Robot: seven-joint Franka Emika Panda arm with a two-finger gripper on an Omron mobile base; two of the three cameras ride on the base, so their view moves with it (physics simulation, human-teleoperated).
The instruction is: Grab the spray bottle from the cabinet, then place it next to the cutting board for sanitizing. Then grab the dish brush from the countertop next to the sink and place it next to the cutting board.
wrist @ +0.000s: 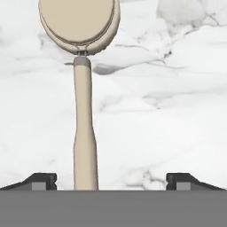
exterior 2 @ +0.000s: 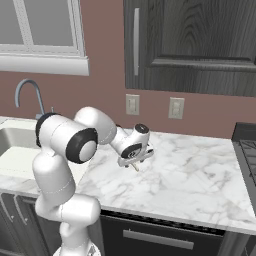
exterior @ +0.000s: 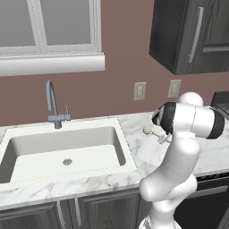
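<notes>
On white marble countertop [wrist: 177, 111] right of white sink [exterior: 67, 152]: pale wooden dish brush [wrist: 84, 111], handle running between spread tips of two-finger gripper [wrist: 111, 181], offset toward one tip, disc head pointing away; nothing clamped.

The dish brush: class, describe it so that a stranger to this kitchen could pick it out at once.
Find the sink, then the marble countertop to its right. There lies the dish brush, pale wood with a round disc head and a thin straight handle, between the gripper's open jaws.
</notes>
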